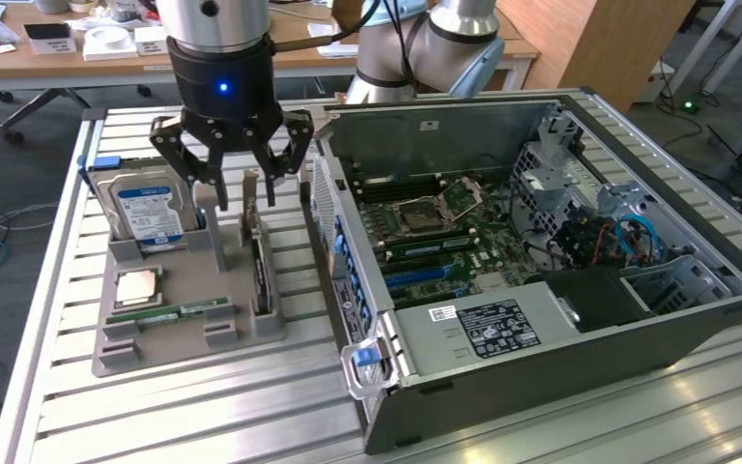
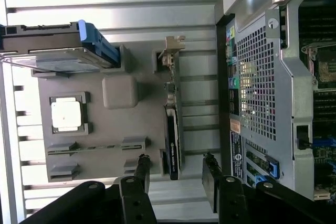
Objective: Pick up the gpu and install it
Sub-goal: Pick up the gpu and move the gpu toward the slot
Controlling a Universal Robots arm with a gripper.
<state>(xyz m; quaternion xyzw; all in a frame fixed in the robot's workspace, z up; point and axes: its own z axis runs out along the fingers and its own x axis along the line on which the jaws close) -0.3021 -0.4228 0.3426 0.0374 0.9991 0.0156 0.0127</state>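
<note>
The gpu stands on edge in a slot of the grey holder tray, a thin card with a dark face and a silver bracket at its far end. My gripper hangs open just above the card's bracket end and holds nothing. In the wrist view, the gpu runs between my black fingertips, one on each side of its line, and the gripper is apart from it. The open computer case lies at the exterior view's right, motherboard exposed.
On the tray, a silver hard drive with a blue label stands upright, with a CPU and a green RAM stick lying flat. The case wall sits close beside the tray. Desks and cables lie beyond the slatted metal table.
</note>
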